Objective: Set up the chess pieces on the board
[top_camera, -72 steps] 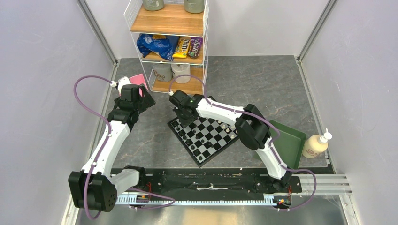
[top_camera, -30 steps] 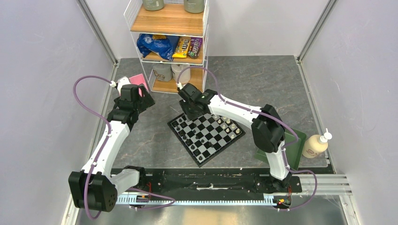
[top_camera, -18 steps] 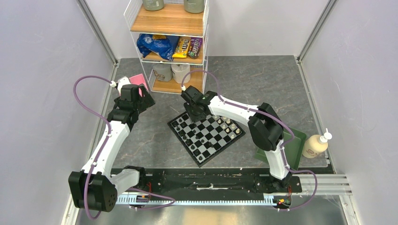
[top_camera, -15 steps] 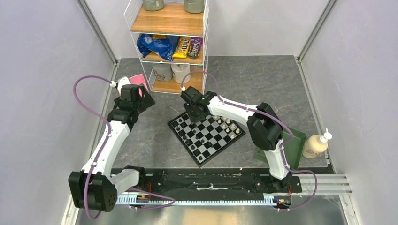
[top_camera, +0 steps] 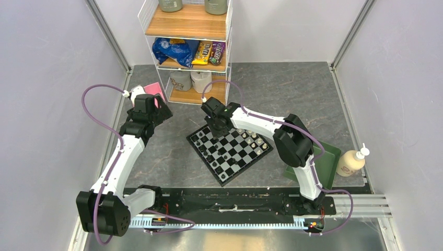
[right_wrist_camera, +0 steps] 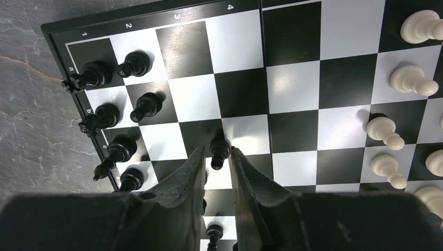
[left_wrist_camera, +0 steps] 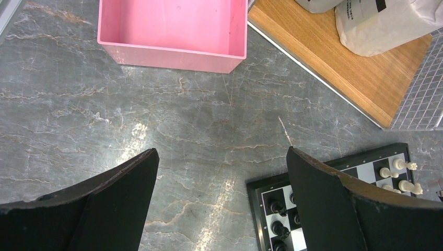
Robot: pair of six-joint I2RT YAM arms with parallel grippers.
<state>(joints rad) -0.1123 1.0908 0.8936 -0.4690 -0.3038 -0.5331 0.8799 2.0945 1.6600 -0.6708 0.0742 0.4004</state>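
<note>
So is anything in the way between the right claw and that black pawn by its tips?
No, nothing visible. The black pawn stands right between the tips of the right claw on the board. Most of the other black pieces stand off to one side, but a few show in the gap.

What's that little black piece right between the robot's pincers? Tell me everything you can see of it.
It is a black pawn, small and glossy like plastic, with a round head, slim neck and wider base. It stands upright on the board, just inward of the black pieces lined along the edge. The right gripper's two dark fingers flank it closely on both sides; whether they actually press it cannot be told.
</note>
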